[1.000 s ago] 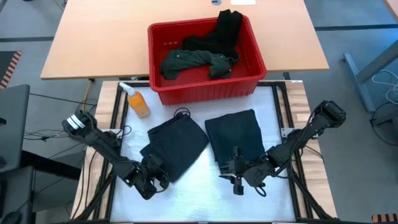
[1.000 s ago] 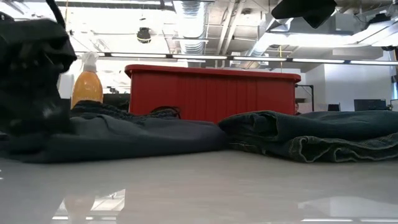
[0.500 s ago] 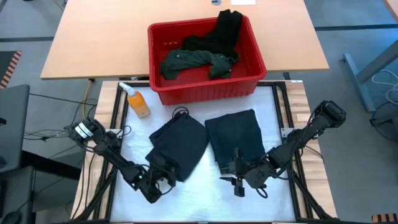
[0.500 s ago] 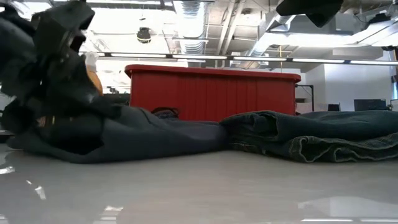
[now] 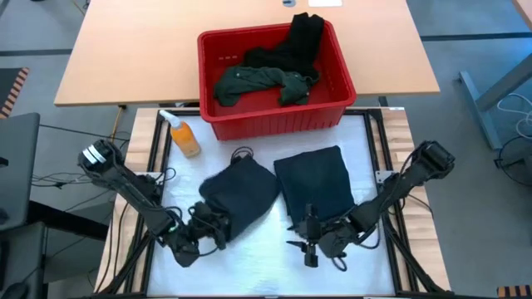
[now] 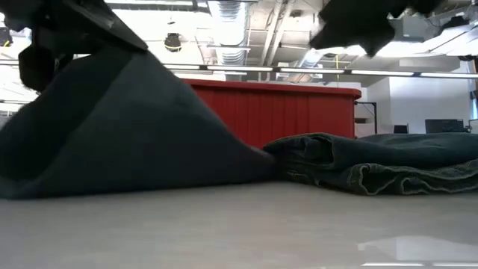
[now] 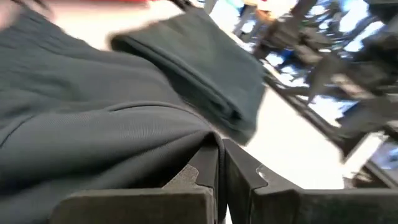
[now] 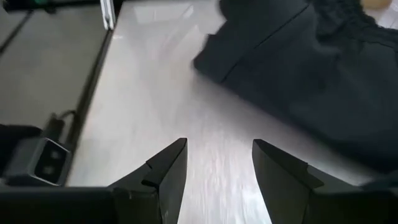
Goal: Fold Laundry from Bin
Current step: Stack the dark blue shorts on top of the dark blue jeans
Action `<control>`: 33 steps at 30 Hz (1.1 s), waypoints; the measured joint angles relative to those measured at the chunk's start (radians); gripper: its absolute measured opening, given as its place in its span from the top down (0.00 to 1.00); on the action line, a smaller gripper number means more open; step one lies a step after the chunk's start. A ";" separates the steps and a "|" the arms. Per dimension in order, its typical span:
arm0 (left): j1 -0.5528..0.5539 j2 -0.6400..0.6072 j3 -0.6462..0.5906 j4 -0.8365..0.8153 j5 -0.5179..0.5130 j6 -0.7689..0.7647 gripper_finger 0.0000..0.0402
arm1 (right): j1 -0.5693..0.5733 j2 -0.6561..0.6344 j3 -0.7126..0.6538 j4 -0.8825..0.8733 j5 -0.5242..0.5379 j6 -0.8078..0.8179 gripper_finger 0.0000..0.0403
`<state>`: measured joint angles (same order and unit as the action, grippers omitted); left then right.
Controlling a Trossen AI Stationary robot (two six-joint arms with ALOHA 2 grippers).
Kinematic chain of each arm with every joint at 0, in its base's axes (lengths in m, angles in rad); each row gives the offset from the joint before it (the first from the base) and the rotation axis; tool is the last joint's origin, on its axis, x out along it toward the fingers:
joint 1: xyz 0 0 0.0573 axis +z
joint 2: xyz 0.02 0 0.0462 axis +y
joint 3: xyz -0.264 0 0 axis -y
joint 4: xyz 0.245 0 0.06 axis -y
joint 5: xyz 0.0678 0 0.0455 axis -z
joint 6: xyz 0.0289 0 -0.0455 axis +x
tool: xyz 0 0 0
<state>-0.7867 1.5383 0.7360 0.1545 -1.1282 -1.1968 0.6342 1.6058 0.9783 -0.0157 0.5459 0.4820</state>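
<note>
High view: left end effector clamped on black garment's near edge.

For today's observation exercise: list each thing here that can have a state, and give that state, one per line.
Left gripper: shut on the black garment's near edge.
Black garment: near edge lifted off the table.
Jeans: folded, lying flat.
Right gripper: open, empty, near the jeans.
Bin: upright, clothes inside.
Green shirt: crumpled in the bin.
Bottle: standing upright.

High view looks down at a slant; low view level across table.
</note>
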 joint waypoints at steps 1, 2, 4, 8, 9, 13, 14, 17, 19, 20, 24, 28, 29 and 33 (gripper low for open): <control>-0.003 0.047 0.001 0.094 0.000 0.028 1.00 | -0.002 0.025 0.000 0.022 -0.001 -0.011 0.49; -0.005 0.099 0.009 0.192 0.000 0.055 1.00 | -0.002 0.046 -0.001 0.049 -0.003 -0.023 0.49; -0.007 0.218 0.042 0.364 0.004 0.099 1.00 | -0.002 0.078 -0.001 0.105 -0.013 -0.060 0.49; 0.007 0.441 0.179 0.516 0.073 0.161 1.00 | 0.008 0.091 0.000 0.144 -0.039 -0.122 0.49; 0.016 0.487 0.224 0.515 0.113 0.173 1.00 | 0.010 0.088 0.000 0.135 -0.058 -0.125 0.49; 0.070 0.652 0.429 0.515 0.284 0.273 1.00 | 0.022 0.057 0.000 0.052 -0.104 -0.085 0.49; 0.085 0.686 0.481 0.513 0.342 0.323 0.99 | 0.023 0.045 0.000 0.027 -0.103 -0.064 0.49; 0.125 0.752 0.634 0.460 0.586 0.502 0.96 | 0.036 0.002 0.000 -0.051 -0.102 0.020 0.49; 0.140 0.765 0.721 0.362 0.707 0.588 0.93 | 0.049 -0.034 0.000 -0.112 -0.087 0.088 0.49; 0.143 0.767 0.757 0.308 0.731 0.619 0.90 | 0.061 -0.054 0.000 -0.141 -0.069 0.125 0.49; 0.145 0.764 0.860 0.107 0.733 0.715 0.80 | 0.108 -0.110 0.000 -0.273 -0.001 0.351 0.49; 0.146 0.750 0.951 -0.082 0.770 0.743 0.72 | 0.135 -0.116 0.000 -0.333 0.029 0.618 0.49; 0.147 0.747 0.979 -0.135 0.795 0.743 0.71 | 0.140 -0.108 0.000 -0.331 0.054 0.668 0.49; 0.136 0.707 1.058 -0.340 0.793 0.739 0.68 | 0.150 -0.056 0.000 -0.329 0.097 0.810 0.49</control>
<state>-0.6509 2.2453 1.7941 -0.1851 -0.3354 -0.4577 0.7839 1.5500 0.9787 -0.3449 0.6427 1.2916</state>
